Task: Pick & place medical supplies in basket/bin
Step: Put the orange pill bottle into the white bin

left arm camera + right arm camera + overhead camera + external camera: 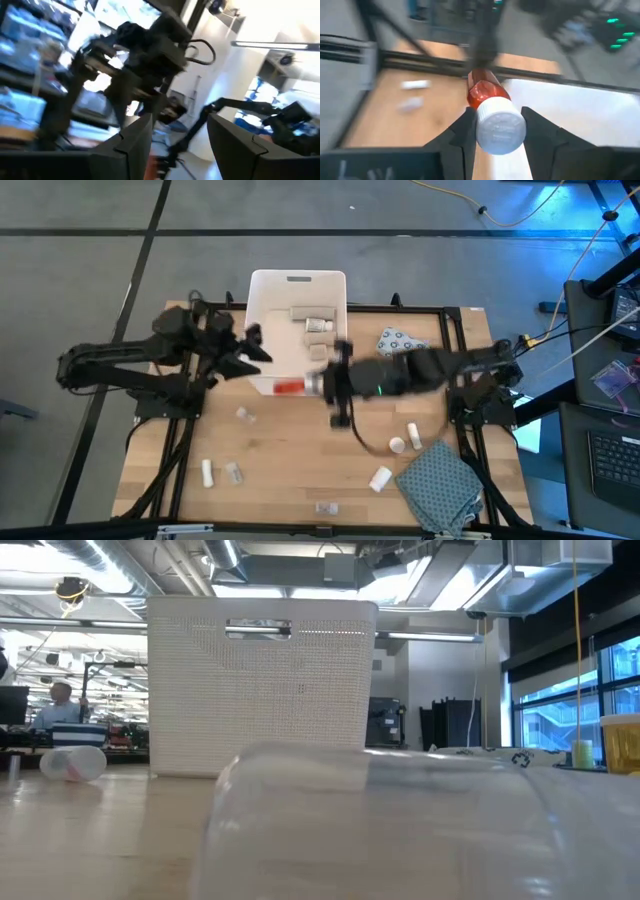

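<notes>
The white bin stands at the table's far middle and stands left of the middle in the low view; greyish boxes lie inside it. My right gripper reaches in from the right, at the bin's near wall, shut on a red bottle with a white cap. My left gripper hovers at the bin's left wall, open and empty. Several small white bottles and clear vials lie scattered on the wood. A white blue-dotted pack lies right of the bin. My right gripper pinches the red bottle at its white cap end between its two fingers. The fingers come from the table's right, slanting down, and lie along the bottle. The red body sticks out past the fingertips, lifted clear of the table.
A grey-teal patterned cloth lies at the near right corner. Loose supplies lie near the front edge. A clear vial lies right before the low camera. Black frame rails run along the table's sides.
</notes>
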### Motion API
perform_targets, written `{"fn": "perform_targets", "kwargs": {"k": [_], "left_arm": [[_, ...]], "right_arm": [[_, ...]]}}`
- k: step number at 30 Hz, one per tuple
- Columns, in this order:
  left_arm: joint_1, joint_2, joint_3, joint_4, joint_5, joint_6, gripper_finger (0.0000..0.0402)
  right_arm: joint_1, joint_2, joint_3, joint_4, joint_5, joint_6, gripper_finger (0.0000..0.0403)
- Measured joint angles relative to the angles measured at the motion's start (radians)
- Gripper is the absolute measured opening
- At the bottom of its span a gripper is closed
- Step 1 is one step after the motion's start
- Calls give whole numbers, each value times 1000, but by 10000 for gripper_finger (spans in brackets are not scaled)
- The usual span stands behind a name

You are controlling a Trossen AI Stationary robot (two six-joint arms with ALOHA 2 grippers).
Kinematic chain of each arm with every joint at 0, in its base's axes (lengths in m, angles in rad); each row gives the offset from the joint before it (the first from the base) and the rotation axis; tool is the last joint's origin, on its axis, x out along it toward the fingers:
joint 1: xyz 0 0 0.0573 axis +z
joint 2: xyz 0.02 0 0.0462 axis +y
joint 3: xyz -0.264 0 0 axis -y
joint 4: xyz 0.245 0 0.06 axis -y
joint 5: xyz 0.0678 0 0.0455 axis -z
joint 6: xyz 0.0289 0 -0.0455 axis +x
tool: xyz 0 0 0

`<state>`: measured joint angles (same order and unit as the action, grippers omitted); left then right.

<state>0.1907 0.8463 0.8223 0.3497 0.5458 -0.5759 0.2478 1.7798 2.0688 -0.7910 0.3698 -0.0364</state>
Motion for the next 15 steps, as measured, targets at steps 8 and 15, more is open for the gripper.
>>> {"fn": "perform_targets", "kwargs": {"k": [8,15], "left_arm": [[103,-113,0,-249,-4,101,175],[167,-116,0,-489,-14,211,175]], "right_arm": [[-370,53,23,11,-195,-78,122],[-553,241,23,33,-339,-78,122]]}}
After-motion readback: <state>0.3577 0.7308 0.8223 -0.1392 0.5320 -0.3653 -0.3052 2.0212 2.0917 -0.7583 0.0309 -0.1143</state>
